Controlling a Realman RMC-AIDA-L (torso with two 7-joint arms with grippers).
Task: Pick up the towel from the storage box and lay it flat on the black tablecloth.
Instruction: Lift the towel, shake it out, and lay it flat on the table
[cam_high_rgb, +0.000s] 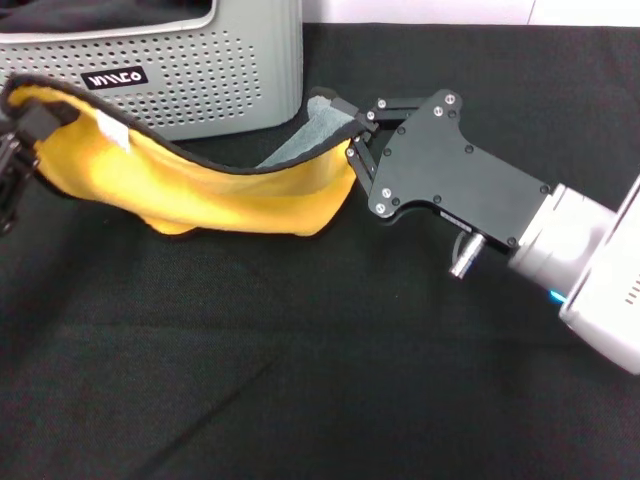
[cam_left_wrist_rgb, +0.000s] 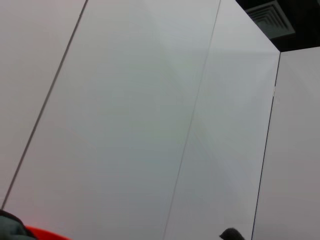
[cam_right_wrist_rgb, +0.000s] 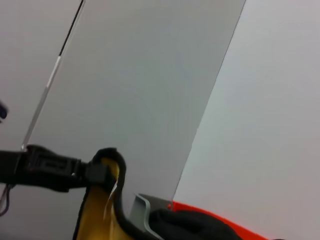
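Towel upper left of head frame, slung between both grippers above black tablecloth, sagging mid-span. Soft, light, limp; corner holds suit. Right gripper clamped on one corner; left gripper fingers: cannot tell. Storage box behind.

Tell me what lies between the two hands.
In the head view, only the towel, slung between the left hand and right hand over the black tablecloth.

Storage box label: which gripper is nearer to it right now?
Left. The left gripper holds the towel corner just below and left of the label on the storage box. The right gripper pinches the other end, past the box's right corner.
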